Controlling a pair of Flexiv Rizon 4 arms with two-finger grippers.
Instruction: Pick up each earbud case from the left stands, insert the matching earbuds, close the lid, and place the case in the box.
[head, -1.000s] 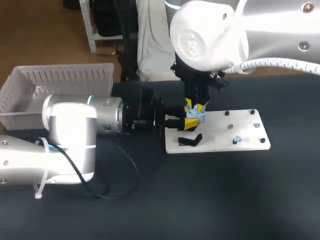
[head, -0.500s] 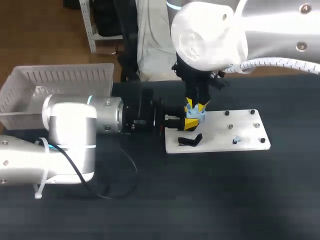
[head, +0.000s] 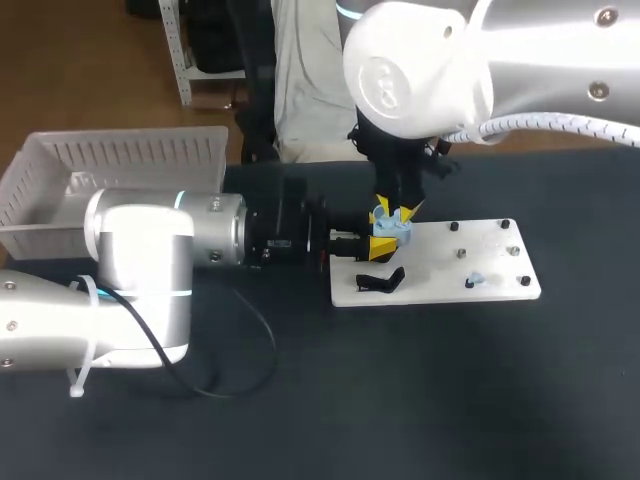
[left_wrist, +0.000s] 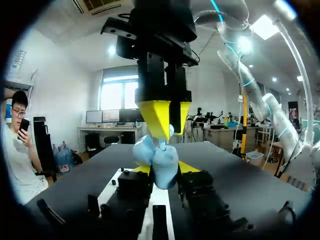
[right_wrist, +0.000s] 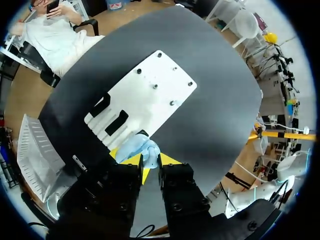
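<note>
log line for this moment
left gripper shut on light blue earbud case | right gripper at case from above | both over left end of white board

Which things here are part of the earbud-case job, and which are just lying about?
Job: light blue earbud case held by the left gripper; right gripper above it; loose earbud on the white board; black stands; white box.
Lying about: black cable looped on the table.

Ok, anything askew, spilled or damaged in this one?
Nothing stands out. The light-blue plastic earbud case sits gripped in the left hand by the white rectangular board, the right hand meeting it from above; nothing lies spilled or toppled.
</note>
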